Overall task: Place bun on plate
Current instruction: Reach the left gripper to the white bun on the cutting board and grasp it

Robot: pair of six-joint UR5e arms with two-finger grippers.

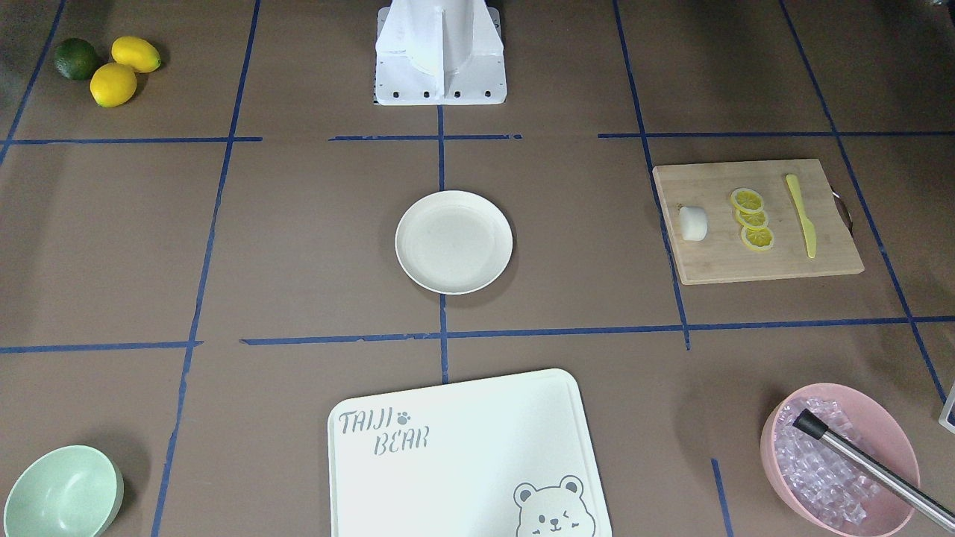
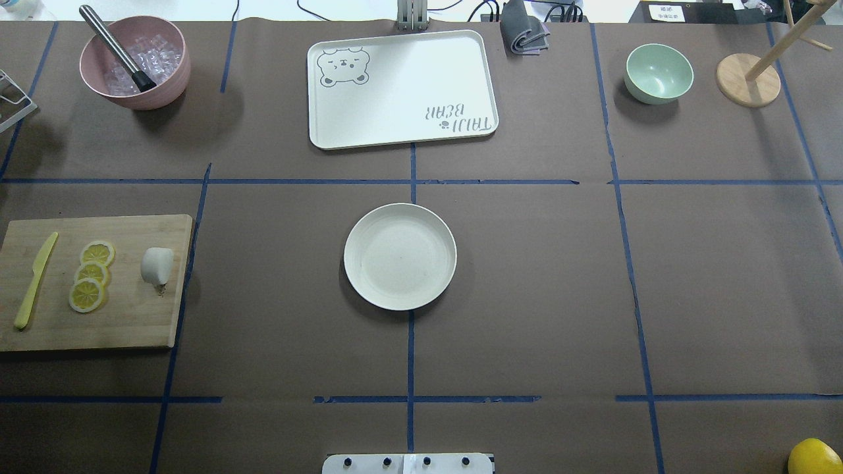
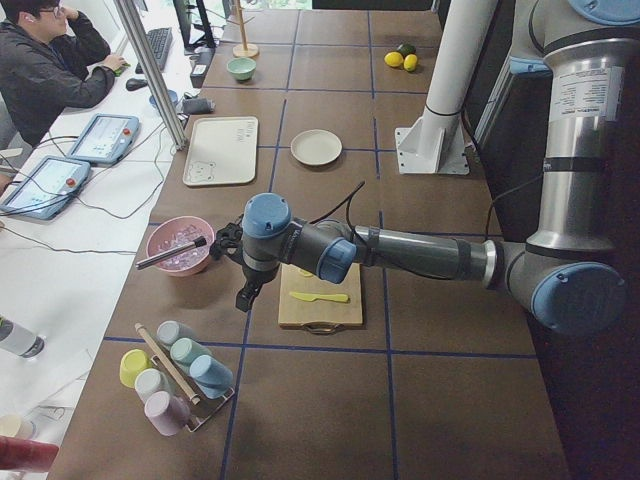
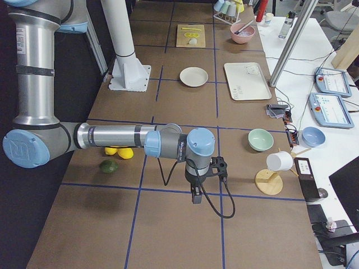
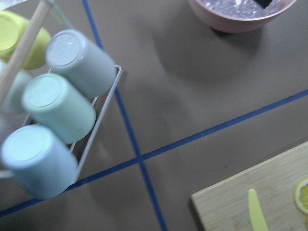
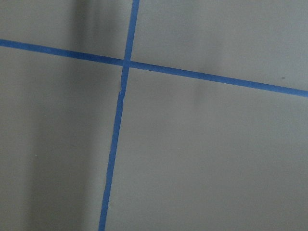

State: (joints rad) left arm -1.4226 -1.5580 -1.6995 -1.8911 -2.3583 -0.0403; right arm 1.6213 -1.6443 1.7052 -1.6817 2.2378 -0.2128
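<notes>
The small white bun [image 1: 693, 223] lies on its side on a wooden cutting board [image 1: 776, 262], next to the lemon slices [image 1: 752, 219]; it also shows from overhead [image 2: 157, 265]. The round cream plate [image 1: 453, 241] sits bare at the table's centre [image 2: 400, 256]. My left gripper [image 3: 243, 297] appears only in the exterior left view, hanging above the table beside the board's outer end, well away from the bun; I cannot tell whether it is open or shut. My right gripper [image 4: 195, 196] appears only in the exterior right view, over bare table far from the plate; its state cannot be told either.
A yellow knife [image 1: 802, 215] lies on the wooden board. A pink bowl [image 1: 839, 456] holds ice and a metal tool. The bear-print board [image 1: 462, 455] and mint bowl [image 1: 61, 492] stand on the operators' side. A cup rack [image 5: 53, 110] is near the left arm. A person [image 3: 50, 60] sits at a desk.
</notes>
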